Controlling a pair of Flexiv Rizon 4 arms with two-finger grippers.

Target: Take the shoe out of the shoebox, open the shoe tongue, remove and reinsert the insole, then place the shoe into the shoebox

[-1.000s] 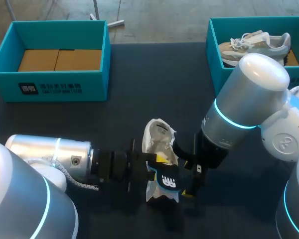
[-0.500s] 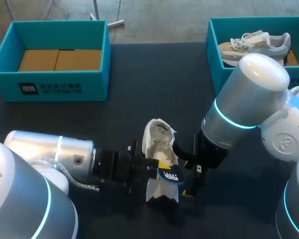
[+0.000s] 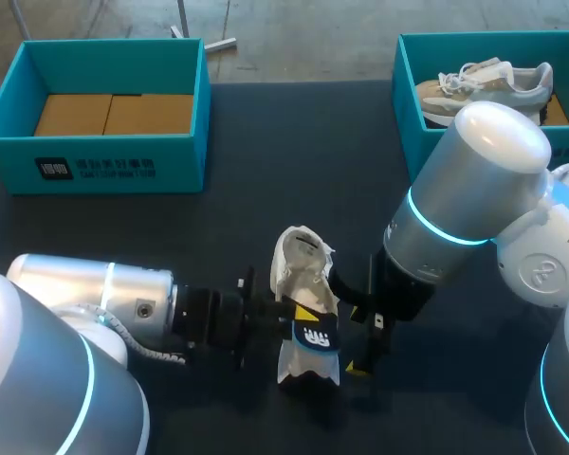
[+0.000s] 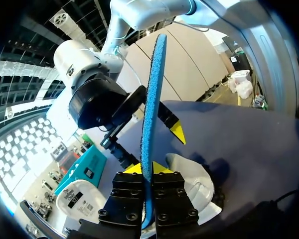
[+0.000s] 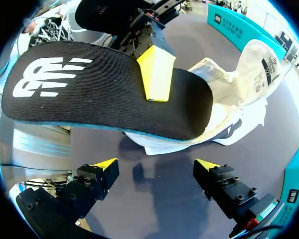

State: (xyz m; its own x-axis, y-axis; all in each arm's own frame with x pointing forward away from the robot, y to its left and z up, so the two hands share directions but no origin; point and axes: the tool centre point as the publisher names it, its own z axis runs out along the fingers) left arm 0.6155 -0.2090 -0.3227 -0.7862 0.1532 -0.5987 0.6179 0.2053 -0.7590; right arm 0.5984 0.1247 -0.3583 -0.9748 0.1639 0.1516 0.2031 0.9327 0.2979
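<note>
Holds black insole clenched in left gripper, blue underside edge-on between fingers, over white shoe. Has right gripper released, fingers wide apart, touching nothing, just beside shoe at table middle. Shows teal box far left; second box far right, with pale sneaker inside.
</note>
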